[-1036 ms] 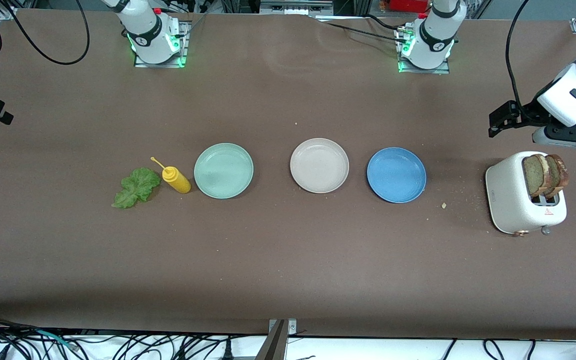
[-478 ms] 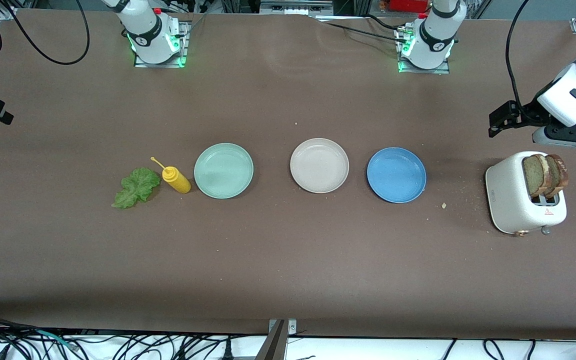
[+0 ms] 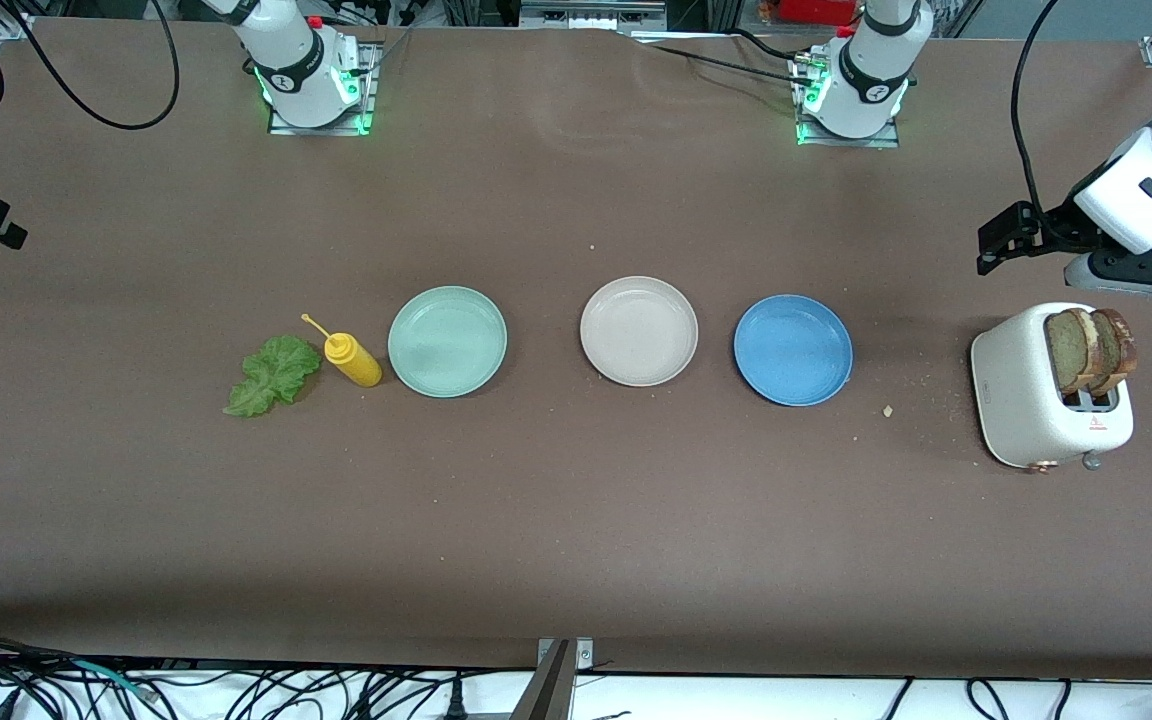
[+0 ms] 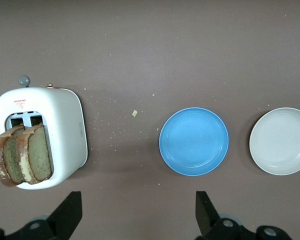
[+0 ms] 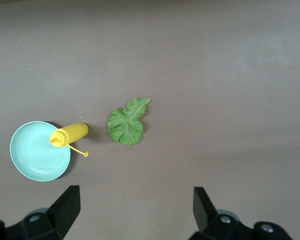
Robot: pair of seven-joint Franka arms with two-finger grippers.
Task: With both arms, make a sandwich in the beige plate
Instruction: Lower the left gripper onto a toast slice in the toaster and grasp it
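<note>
Scanning the table [image 3: 576, 520] from the right arm's end to the left arm's end: right gripper [image 5: 135, 207] hangs high over the table near that end, fingers [image 5: 65, 205] spread wide, holding nothing; in the front view only its black edge shows at the frame border. Under its wrist camera lie the lettuce leaf [image 3: 271, 374], flat on the table, then the yellow squeeze bottle [image 3: 351, 361] standing upright just beside it, nozzle pointing away from the front camera, body just beside the mint green plate [image 3: 447, 341]; whether they touch I cannot tell. Mint plate has nothing on it. Next along the row, well apart from it, the beige plate [image 3: 638, 331], also bare, no bread or lettuce on it. Blue plate [image 3: 792, 349] sits near it toward the left arm's end, slightly nearer the front camera, a gap between the two. A few crumbs lie between the blue plate and the white toaster [image 3: 1026, 400]. Two toast slices [image 3: 1091, 350] stand upright in the toaster slots, side by side, tops sticking out. Left gripper [image 4: 137, 210] hangs over the table between toaster and blue plate, fingers [image 4: 205, 210] wide apart, holding nothing.
</note>
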